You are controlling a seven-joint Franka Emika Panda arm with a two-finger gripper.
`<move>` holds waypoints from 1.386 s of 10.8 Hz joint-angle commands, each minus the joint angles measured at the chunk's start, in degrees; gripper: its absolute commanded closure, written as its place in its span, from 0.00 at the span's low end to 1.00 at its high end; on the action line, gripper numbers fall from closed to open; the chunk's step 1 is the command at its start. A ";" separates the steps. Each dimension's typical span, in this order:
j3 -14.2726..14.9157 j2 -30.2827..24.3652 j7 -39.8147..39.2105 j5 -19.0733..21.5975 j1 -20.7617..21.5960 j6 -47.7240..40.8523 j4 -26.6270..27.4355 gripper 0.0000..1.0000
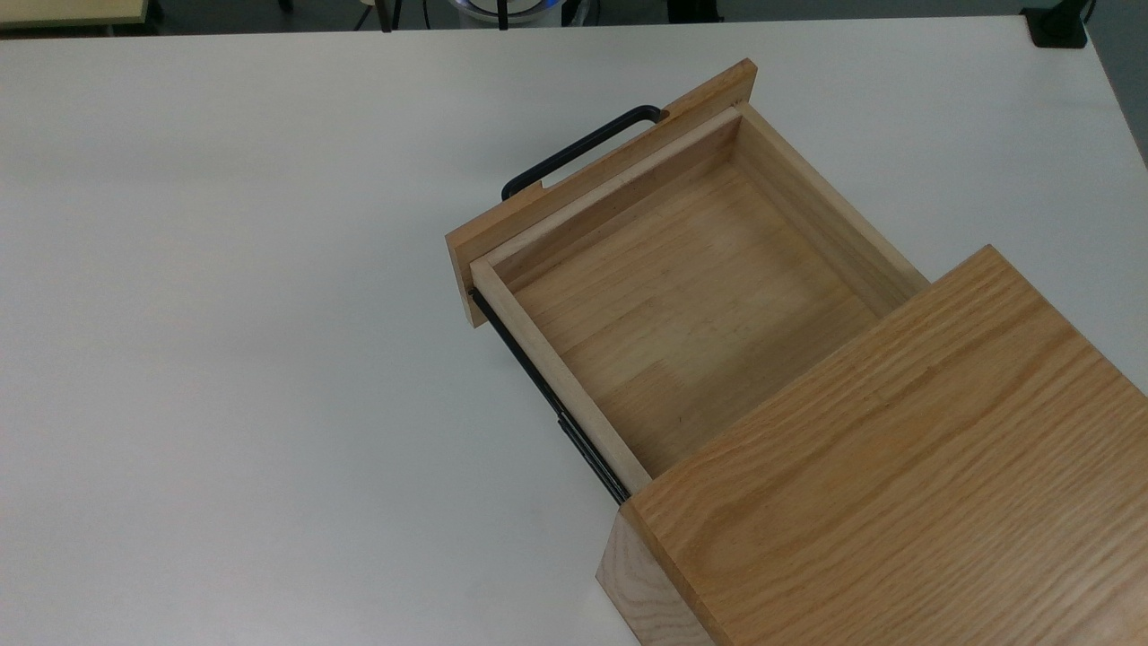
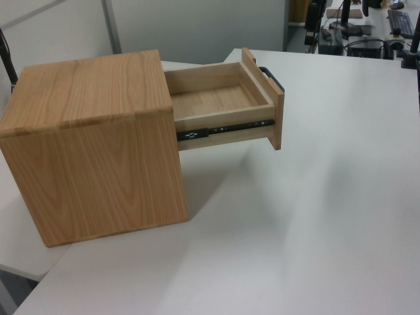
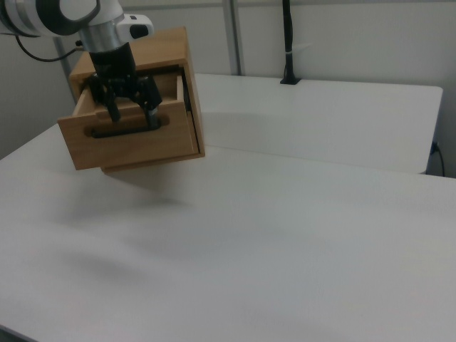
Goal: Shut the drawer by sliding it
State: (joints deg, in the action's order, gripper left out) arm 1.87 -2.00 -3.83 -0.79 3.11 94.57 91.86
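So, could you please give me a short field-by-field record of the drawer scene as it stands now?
drawer: pulled far out of the cabinet, nothing inside
handle: black, on the front panel, nothing on it in the top view
side rail: black, extended
cabinet: oak-grained box standing on the white table
gripper: open, overlapping the front panel in the right view; contact cannot be told
task state: drawer not yet closed

You have a white table (image 1: 224, 359) carrying everything. The oak-grained cabinet (image 2: 98, 151) is the one thing standing directly on it, close to the edge at the left view's lower left. Its base rests flat on the tabletop.
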 commanded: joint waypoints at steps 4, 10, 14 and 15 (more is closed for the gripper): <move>0.76 -0.63 -19.50 -1.15 0.41 -2.90 1.91 0.00; -2.21 1.91 -22.72 -1.15 1.28 -1.33 3.06 0.51; -4.41 4.19 -11.59 -0.36 2.95 4.55 4.03 0.97; -5.03 4.72 -9.38 -0.36 2.87 6.22 4.03 1.00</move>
State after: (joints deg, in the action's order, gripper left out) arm -1.86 1.80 -19.53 -0.96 5.03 96.37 94.43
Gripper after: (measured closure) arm 0.956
